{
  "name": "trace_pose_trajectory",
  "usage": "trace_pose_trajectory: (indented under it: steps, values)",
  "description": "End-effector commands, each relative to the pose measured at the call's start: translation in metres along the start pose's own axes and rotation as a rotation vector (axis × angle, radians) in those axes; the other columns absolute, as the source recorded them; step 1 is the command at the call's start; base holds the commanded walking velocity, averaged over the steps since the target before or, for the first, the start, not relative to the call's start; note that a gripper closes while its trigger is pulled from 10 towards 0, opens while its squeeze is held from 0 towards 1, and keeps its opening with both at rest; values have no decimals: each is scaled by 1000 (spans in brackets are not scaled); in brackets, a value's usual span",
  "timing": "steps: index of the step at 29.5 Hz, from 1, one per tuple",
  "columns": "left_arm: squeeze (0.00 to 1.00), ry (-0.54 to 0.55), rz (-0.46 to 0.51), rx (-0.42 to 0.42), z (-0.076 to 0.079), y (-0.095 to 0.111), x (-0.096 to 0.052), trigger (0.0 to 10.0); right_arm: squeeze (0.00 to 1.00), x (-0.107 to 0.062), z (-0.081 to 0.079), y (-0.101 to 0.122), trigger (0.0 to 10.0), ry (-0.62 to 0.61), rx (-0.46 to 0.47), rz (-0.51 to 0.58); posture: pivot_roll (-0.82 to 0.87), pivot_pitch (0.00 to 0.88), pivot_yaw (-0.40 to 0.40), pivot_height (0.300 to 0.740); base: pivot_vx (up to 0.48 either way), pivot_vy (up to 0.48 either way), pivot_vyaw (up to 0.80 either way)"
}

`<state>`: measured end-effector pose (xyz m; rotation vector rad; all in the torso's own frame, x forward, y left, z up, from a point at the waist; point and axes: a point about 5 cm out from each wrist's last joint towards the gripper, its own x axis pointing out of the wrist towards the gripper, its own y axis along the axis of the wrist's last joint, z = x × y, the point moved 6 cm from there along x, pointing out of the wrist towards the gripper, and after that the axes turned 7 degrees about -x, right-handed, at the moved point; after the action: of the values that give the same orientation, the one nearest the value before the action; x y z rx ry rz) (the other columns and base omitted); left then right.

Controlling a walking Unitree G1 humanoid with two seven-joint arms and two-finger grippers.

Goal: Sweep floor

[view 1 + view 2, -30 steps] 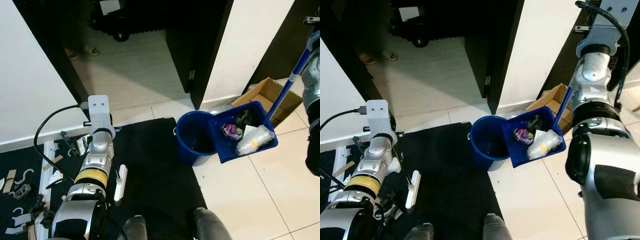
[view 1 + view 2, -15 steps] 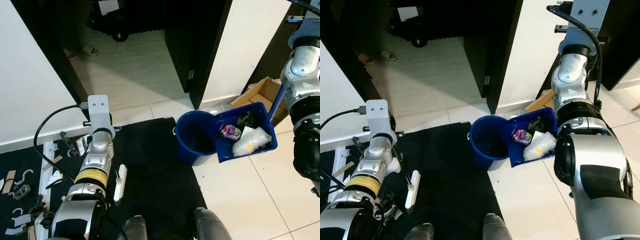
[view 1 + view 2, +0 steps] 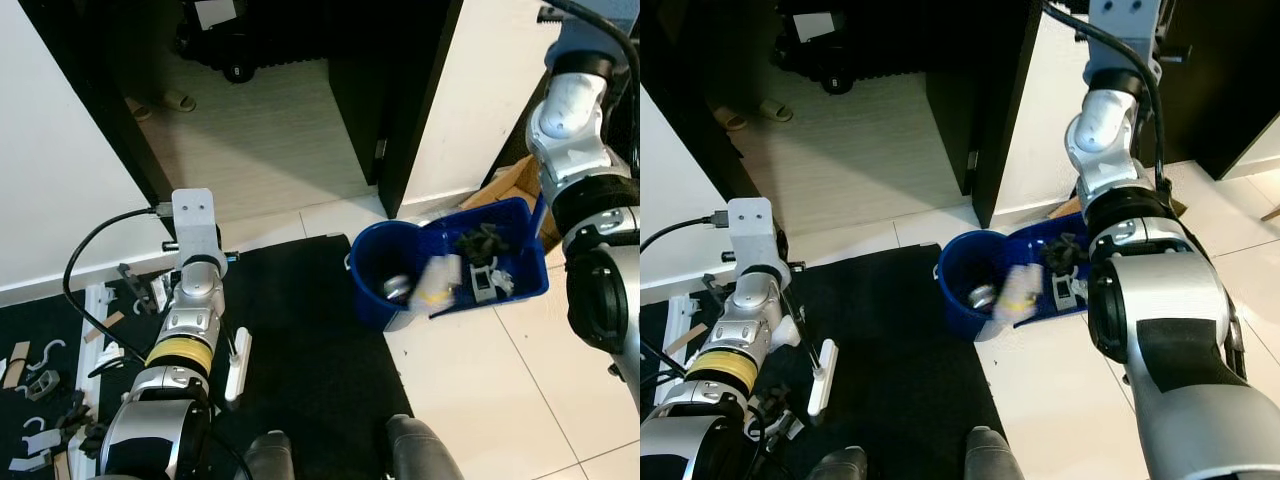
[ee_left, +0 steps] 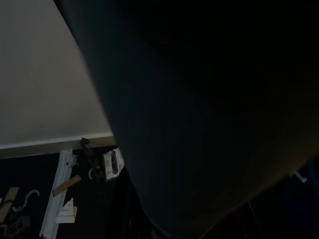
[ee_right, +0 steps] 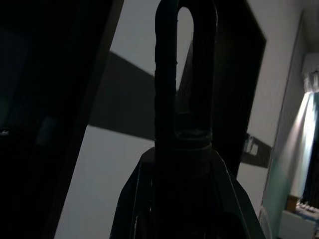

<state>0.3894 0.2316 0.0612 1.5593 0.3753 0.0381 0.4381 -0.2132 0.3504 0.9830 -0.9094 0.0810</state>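
In the eye views, our blue plastic dustpan point(image 3: 505, 262) tilts over the round blue bucket point(image 3: 385, 272) on the tiled floor point(image 3: 480, 390), white wrapper point(image 3: 432, 283) sliding in. Our right wrist view shows a dark looped handle end point(image 5: 184, 74); we cannot tell either gripper's jaws.

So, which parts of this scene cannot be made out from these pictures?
- Right gripper: in the head views the silver right arm covers the blue dustpan's handle, so the grip is hidden.
- Bottom of the round blue plastic bucket: in shadow, partly covered by falling white plastic rubbish.
- Blue plastic dustpan: its dark scraps are too small to identify.
- Left wrist view: mostly dark, so the left gripper's fingers cannot be judged.
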Motion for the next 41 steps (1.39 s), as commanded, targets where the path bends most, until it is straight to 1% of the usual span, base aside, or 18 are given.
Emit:
trace_pose_trajectory:
  steps: [1,12,17,22,26,28,29,31,32,34,38,40,41]
  values:
    - [0,16,43,20,-10,10,0,10000,0,7,2,15,10000,-16,-21,56,42,56,-31,740,0,0,0]
    - [0,13,41,20,-8,10,0,10000,0,6,-2,13,10000,-13,-77,49,41,64,-28,740,0,0,0]
    - [0,10,38,22,-9,9,-1,10000,0,2,-8,15,10000,-6,-102,61,43,70,-28,740,0,0,0]
    - [0,11,38,25,-9,9,-1,10000,0,-3,-21,27,10000,16,-125,116,50,76,-34,740,0,0,0]
    - [0,13,40,25,-10,9,-1,10000,0,-4,-25,33,10000,15,-130,141,53,80,-37,740,0,0,0]
    - [0,14,42,25,-10,9,-1,10000,0,-5,-28,39,10000,11,-124,160,53,80,-37,740,0,0,0]
    - [0,14,43,25,-10,10,-2,10000,0,-7,-32,46,10000,10,-129,192,54,82,-40,740,0,0,0]
    - [0,15,44,25,-10,10,-2,10000,0,-8,-35,50,10000,12,-129,207,55,82,-40,740,0,0,0]
    - [0,15,45,25,-10,10,-2,10000,0,-11,-38,55,10000,16,-131,233,56,81,-42,740,0,0,0]
    - [0,16,45,24,-11,10,-2,10000,0,-12,-40,57,10000,17,-133,244,56,81,-42,740,0,0,0]
    - [0,17,51,25,-12,11,-2,10000,0,-19,-49,62,10000,38,-125,273,57,80,-45,740,0,0,0]
    - [0,17,51,25,-12,11,-2,10000,0,-21,-50,63,10000,40,-124,277,57,80,-45,740,0,0,0]
    - [0,18,53,26,-12,12,-2,10000,0,-24,-55,67,10000,49,-118,297,56,79,-46,740,0,0,0]
